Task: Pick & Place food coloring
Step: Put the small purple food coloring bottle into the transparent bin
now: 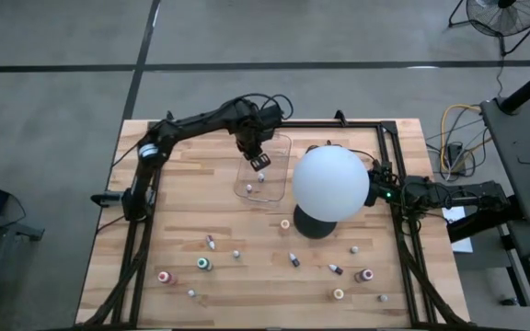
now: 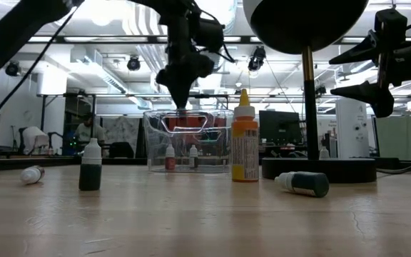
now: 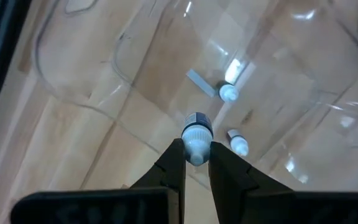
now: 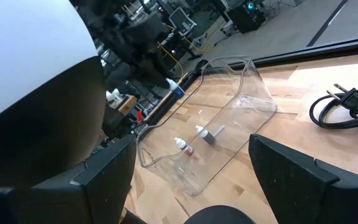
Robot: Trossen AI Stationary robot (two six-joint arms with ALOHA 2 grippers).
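Observation:
My left gripper [image 1: 259, 159] hangs over the clear plastic tray [image 1: 282, 147], pointing down, shut on a small blue food coloring bottle [image 3: 197, 122] with a white cap. Two more small bottles [image 3: 229, 93] [image 3: 238, 144] stand on the tray's floor. Several other food coloring bottles lie or stand on the near half of the table, among them a red one [image 1: 165, 277] and a green one [image 1: 204, 264]. My right gripper [image 4: 191, 180] waits open at the table's right edge, behind the white globe [image 1: 330, 182]. My left gripper pinches the bottle's white cap [image 3: 196, 149] between its two fingertips. The fingers come from above and point down. The bottle hangs upright below them, cap up, clear of the tray's floor [image 3: 104, 93].
The big white globe on its black base [image 1: 313, 224] stands right of the tray. In the low view a yellow bottle [image 2: 245, 143], a dark green bottle [image 2: 90, 165] and a lying bottle [image 2: 302, 183] are in front of the tray [image 2: 220, 143]. A black cable [image 4: 344, 106] lies at the far right.

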